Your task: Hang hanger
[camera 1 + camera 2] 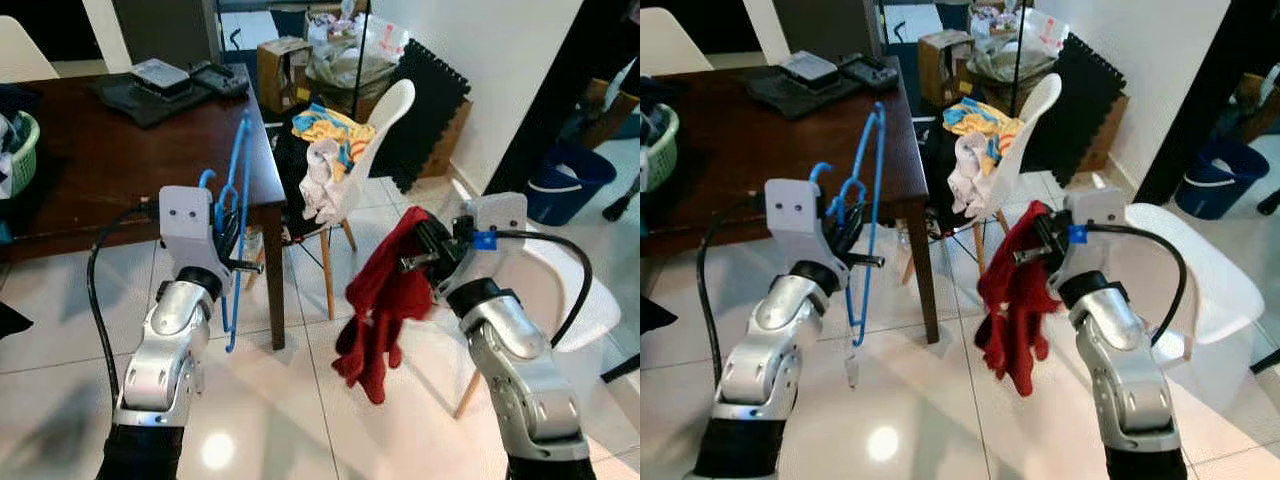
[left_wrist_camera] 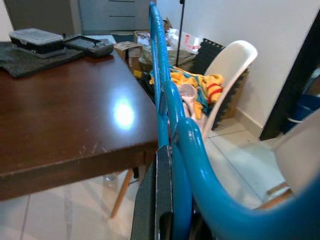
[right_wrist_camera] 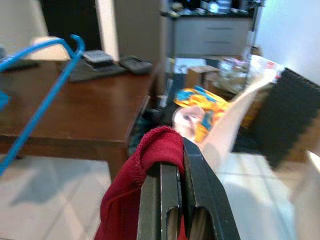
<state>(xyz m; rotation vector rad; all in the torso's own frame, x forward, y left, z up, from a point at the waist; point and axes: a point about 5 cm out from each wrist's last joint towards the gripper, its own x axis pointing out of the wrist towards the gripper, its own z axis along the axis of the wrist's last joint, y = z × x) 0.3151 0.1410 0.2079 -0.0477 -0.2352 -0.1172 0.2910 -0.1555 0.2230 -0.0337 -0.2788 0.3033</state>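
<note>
My left gripper (image 1: 230,235) is shut on a blue plastic hanger (image 1: 238,180), held upright beside the corner of the dark wooden table (image 1: 110,150); its hook curls over near my wrist. In the left wrist view the blue hanger (image 2: 172,125) runs up along my finger. My right gripper (image 1: 425,255) is shut on a red cloth (image 1: 380,300) that hangs down limp above the tiled floor. The right wrist view has the red cloth (image 3: 160,145) folded over my fingers (image 3: 172,200) and the blue hanger (image 3: 45,95) off to one side.
A white chair (image 1: 385,130) piled with colourful clothes (image 1: 325,130) stands behind the table corner. Another white chair (image 1: 560,290) sits under my right arm. Boxes and bags (image 1: 330,50) crowd the back wall, near a black foam mat (image 1: 430,110). A blue bucket (image 1: 565,180) is at far right.
</note>
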